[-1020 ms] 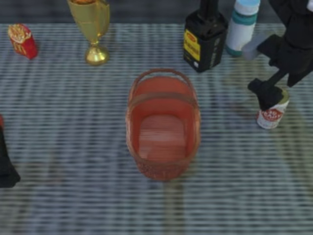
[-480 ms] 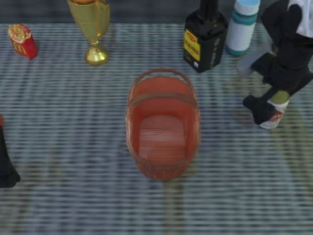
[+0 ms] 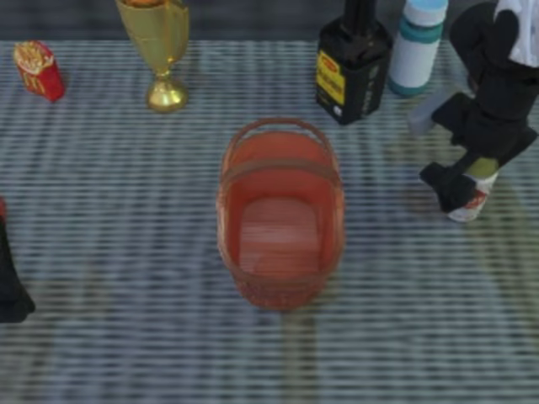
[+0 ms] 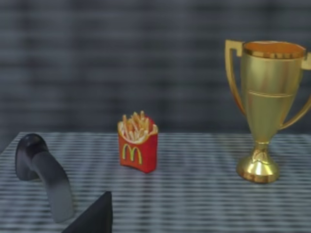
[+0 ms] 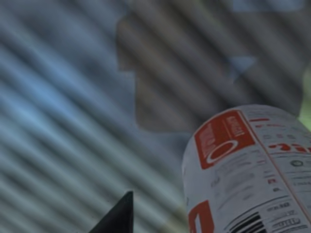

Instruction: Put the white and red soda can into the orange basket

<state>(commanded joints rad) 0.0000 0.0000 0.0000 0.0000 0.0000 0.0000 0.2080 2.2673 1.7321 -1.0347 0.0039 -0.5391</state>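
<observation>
**Operator:** Where do you stand with the white and red soda can [image 3: 473,199]?

**Observer:** Your can stands upright on the table [image 3: 126,252] at the top view's right, well apart from the orange basket [image 3: 280,215], which sits near the middle with its handle arched across it and nothing inside. Your right gripper [image 3: 461,181] is down over the can, with one dark finger against the can's side that faces the basket. In the right wrist view the can [image 5: 248,174] fills the corner close to the camera, and only one fingertip [image 5: 116,216] shows beside it.

**Operator:** Has it got hold of the can?

**Observer:** You cannot tell from these views. The fingers straddle the can, or nearly do, but whether they press on it is hidden by the arm from above and cropped at the wrist. I would judge the grasp as being made rather than secured.

**Operator:** And the other arm?

**Observer:** Your left gripper [image 3: 10,295] is parked at the table's left edge; its wrist view shows the fries carton [image 4: 138,145] and the gold trophy [image 4: 267,107], with its fingers apart and holding nothing.

**Operator:** So what remains?

**Observer:** Nearly everything: you have yet to confirm the grip, lift the can, carry it across to the basket clear of the handle, and release it inside.
</observation>
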